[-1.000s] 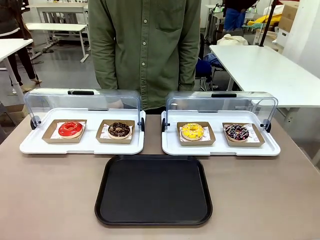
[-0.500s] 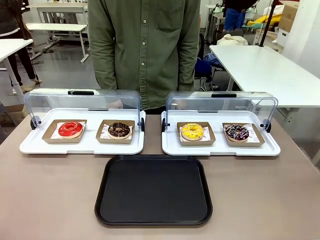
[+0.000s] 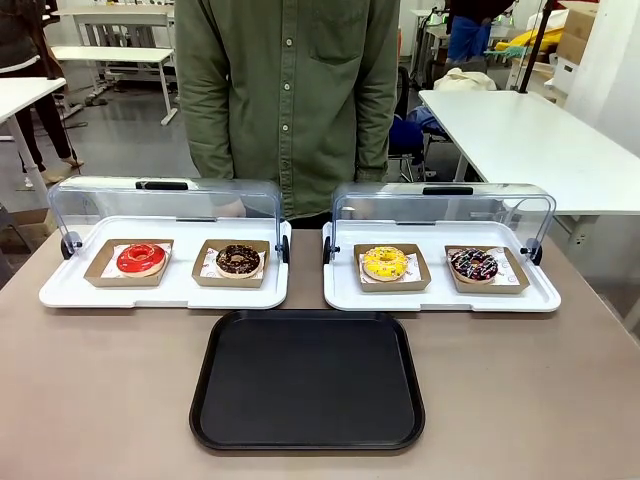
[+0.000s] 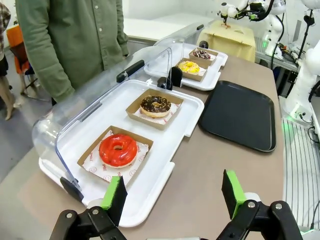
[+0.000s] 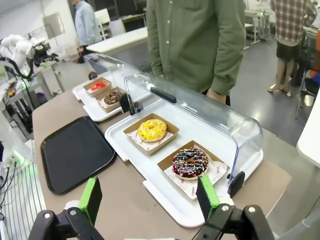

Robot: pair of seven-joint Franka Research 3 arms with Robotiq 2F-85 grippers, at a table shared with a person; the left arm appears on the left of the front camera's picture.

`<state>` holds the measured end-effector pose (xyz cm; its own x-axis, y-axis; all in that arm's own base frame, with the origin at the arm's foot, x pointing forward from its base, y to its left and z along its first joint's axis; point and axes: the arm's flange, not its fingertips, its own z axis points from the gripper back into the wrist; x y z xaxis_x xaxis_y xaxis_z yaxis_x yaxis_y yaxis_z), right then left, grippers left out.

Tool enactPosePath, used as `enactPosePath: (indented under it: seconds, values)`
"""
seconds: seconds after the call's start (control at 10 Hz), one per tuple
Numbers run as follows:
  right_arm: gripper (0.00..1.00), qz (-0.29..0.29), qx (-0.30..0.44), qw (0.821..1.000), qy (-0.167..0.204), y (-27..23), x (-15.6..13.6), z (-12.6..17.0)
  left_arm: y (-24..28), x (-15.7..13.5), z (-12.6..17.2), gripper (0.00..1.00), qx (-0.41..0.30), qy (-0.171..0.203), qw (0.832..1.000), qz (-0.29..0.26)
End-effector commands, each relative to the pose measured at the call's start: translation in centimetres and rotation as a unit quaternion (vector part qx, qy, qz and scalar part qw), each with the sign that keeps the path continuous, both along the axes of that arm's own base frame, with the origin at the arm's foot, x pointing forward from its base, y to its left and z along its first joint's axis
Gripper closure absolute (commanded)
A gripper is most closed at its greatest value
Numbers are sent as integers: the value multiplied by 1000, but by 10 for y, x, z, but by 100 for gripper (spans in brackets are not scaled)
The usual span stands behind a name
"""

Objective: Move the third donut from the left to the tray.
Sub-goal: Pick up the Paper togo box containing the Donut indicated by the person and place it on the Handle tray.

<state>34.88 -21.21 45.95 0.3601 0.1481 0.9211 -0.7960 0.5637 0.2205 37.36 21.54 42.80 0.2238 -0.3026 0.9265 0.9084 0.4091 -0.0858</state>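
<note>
- Jaws apart, empty, on right gripper [image 5: 149, 199] and left gripper [image 4: 173, 196].
- Ahead of right gripper, yellow donut [image 5: 152, 130] sits past sprinkled donut [image 5: 190, 162]; a low reach could clip the latter.

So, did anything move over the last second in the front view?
Nothing visibly changed. The yellow donut sits in its cardboard holder on the right white tray as before. The black tray lies in the same spot in front of it, and the person stands at the far side of the table as before.
</note>
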Motion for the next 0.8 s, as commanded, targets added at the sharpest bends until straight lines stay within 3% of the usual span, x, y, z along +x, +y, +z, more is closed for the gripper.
enactPosePath:
  seconds: [0.0, 0.7]
  values:
    - [0, 2, 6, 1000, -18, -1, 2, 0, 3, 1, 2, 0, -1, -3, 1000, -2]
    - [0, 2, 6, 1000, -18, -1, 2, 0, 3, 1, 2, 0, -1, -3, 1000, -2]
